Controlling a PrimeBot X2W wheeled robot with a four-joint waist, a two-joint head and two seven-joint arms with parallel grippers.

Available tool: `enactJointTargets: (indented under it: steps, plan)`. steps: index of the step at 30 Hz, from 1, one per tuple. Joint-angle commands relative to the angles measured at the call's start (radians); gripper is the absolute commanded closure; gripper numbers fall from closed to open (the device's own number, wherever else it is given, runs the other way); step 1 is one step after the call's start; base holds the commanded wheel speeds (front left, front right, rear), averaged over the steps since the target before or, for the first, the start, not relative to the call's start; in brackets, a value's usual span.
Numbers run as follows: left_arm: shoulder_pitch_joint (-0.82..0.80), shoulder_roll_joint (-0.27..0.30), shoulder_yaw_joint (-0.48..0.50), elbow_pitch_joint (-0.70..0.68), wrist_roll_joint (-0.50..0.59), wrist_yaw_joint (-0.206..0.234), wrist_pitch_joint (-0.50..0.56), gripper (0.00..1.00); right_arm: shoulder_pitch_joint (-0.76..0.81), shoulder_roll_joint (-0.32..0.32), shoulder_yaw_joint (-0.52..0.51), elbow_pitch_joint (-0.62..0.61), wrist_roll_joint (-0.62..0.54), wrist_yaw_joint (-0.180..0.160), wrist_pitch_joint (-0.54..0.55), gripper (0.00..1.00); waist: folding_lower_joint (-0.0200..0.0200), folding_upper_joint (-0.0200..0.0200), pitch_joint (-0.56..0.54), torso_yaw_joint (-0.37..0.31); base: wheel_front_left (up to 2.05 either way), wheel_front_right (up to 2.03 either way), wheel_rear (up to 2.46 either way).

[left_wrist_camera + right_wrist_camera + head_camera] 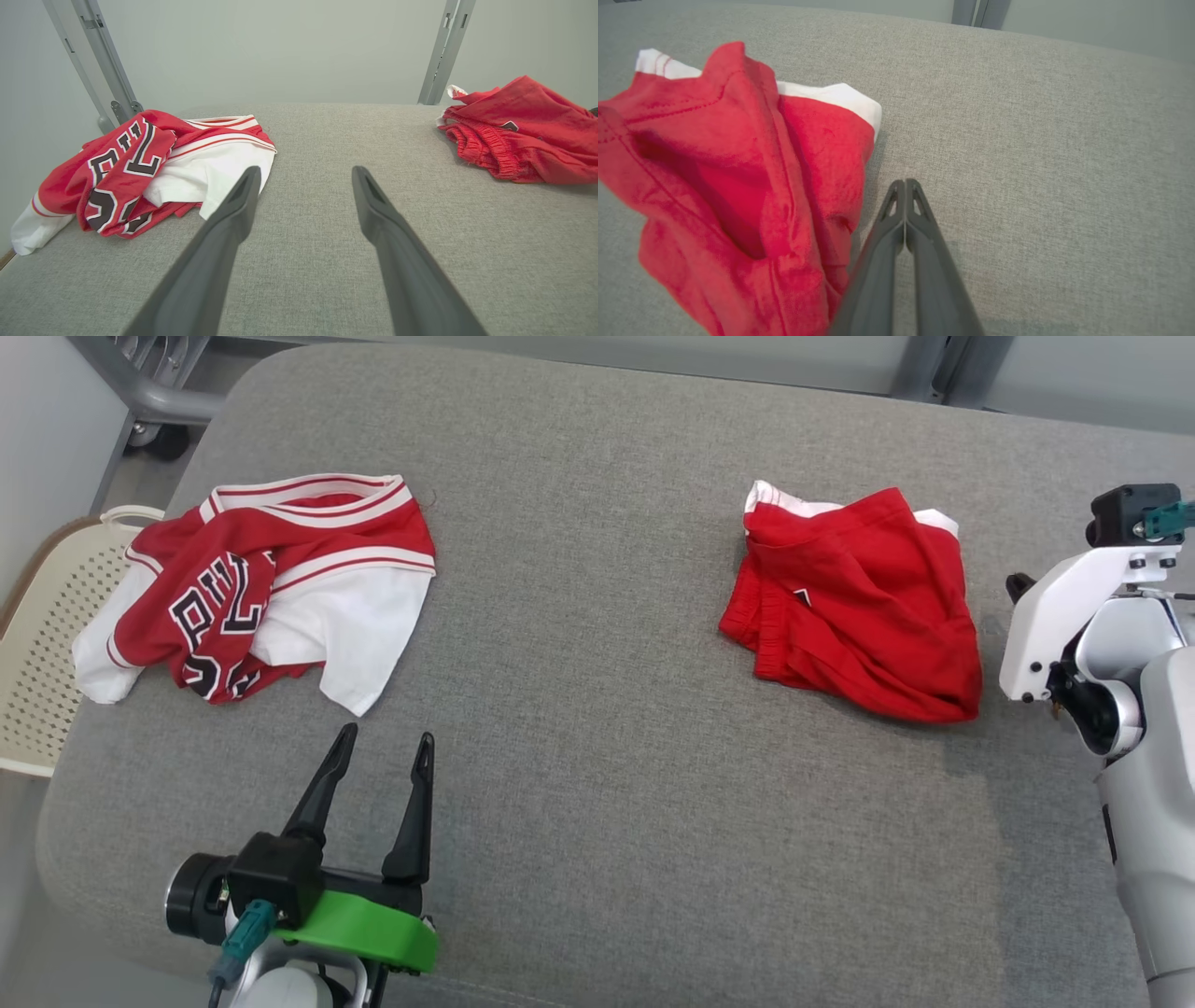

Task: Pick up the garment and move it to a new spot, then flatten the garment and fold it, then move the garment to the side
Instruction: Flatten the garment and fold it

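Note:
Two crumpled garments lie on the grey padded table. A red and white jersey with black lettering is at the left. Red shorts with white trim are at the right. My left gripper is open and empty, just in front of the jersey's white hem and apart from it. My right gripper is shut with nothing between its fingers. It sits over bare table, close beside the shorts' right edge.
A cream perforated basket stands beside the table's left edge. A grey metal frame runs behind the far left corner. My pale right forearm rises at the table's right edge. Bare fabric stretches between the garments.

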Motion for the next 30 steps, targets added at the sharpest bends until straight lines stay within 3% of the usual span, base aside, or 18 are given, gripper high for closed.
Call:
enactJointTargets:
  steps: [1,17,30]
  plan:
    - [-0.013,0.004,0.002,-0.003,0.003,-0.001,0.0,0.0,0.0,-0.007,0.015,0.013,0.012,0.0,-0.012,1.0,0.0,-0.0001,0.015,0.009,0.0,0.0,0.0]
    - [-0.016,-0.003,0.009,0.009,-0.004,0.003,0.0,0.0,0.004,0.019,0.163,0.019,0.058,0.0,0.032,1.0,0.0,-0.0001,0.001,0.024,0.0,0.0,0.0]
    - [0.004,-0.003,0.014,0.007,-0.005,0.007,0.0,0.0,0.059,0.032,0.139,-0.098,-0.016,0.0,0.095,1.0,0.0,-0.0001,-0.027,0.02,0.0,0.0,0.0]
